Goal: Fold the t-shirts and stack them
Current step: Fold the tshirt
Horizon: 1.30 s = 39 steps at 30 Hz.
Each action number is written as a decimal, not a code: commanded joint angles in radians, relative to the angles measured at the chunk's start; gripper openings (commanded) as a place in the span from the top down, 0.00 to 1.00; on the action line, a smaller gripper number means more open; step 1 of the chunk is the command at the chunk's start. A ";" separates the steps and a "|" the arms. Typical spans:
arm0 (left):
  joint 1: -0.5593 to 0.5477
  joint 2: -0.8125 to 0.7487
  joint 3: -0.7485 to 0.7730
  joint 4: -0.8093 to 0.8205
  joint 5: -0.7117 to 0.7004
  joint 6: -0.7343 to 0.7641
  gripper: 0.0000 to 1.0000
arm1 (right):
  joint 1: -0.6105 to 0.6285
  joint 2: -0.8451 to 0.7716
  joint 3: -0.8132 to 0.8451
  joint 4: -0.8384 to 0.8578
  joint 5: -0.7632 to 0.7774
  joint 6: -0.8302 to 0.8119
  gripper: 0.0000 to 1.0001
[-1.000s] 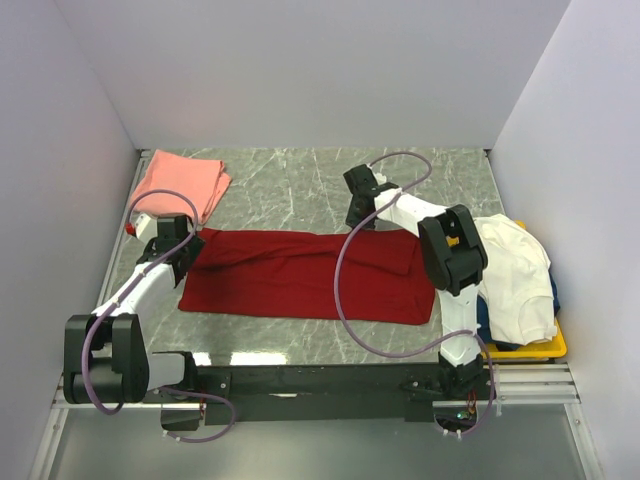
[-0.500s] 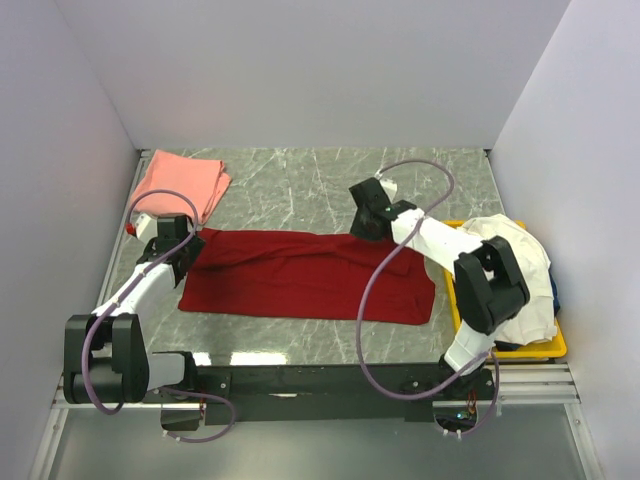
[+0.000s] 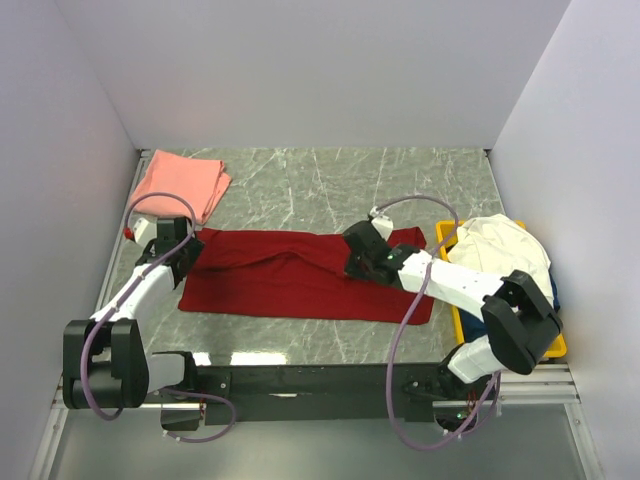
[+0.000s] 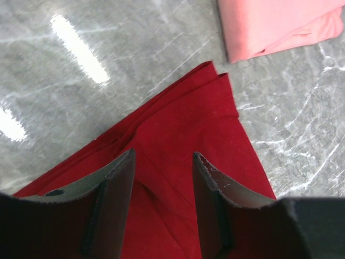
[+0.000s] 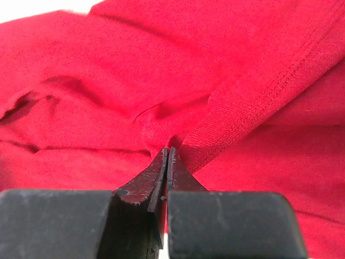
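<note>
The deep red t-shirt lies as a long flat strip across the middle of the table. My right gripper is low over its right half, shut on a pinch of red cloth next to a stitched hem; the gripper has its jaws pressed together. My left gripper is open over the shirt's far left corner, with its fingers astride red cloth and nothing held. The salmon pink t-shirt lies folded at the back left and also shows in the left wrist view. The cream white t-shirt is heaped at the right.
A yellow tray sits at the right edge under the cream shirt, with dark blue cloth beneath it. White walls close in the table on the left, back and right. Grey marbled tabletop shows behind the red shirt.
My right gripper has moved from the bare table behind the red shirt toward the near side, onto its right half, and is now shut on the cloth. The left arm has barely moved.
</note>
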 commanded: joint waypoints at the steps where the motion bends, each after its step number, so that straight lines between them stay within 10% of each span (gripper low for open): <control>1: 0.003 -0.038 -0.013 -0.046 -0.017 -0.055 0.48 | 0.037 -0.046 -0.049 0.088 0.031 0.089 1.00; 21: 0.005 0.058 -0.051 0.024 0.036 -0.092 0.51 | 0.071 -0.088 -0.158 0.202 -0.001 0.091 1.00; 39: 0.019 0.141 0.182 0.024 -0.036 -0.018 0.98 | 0.068 -0.152 -0.161 0.147 0.029 0.069 1.00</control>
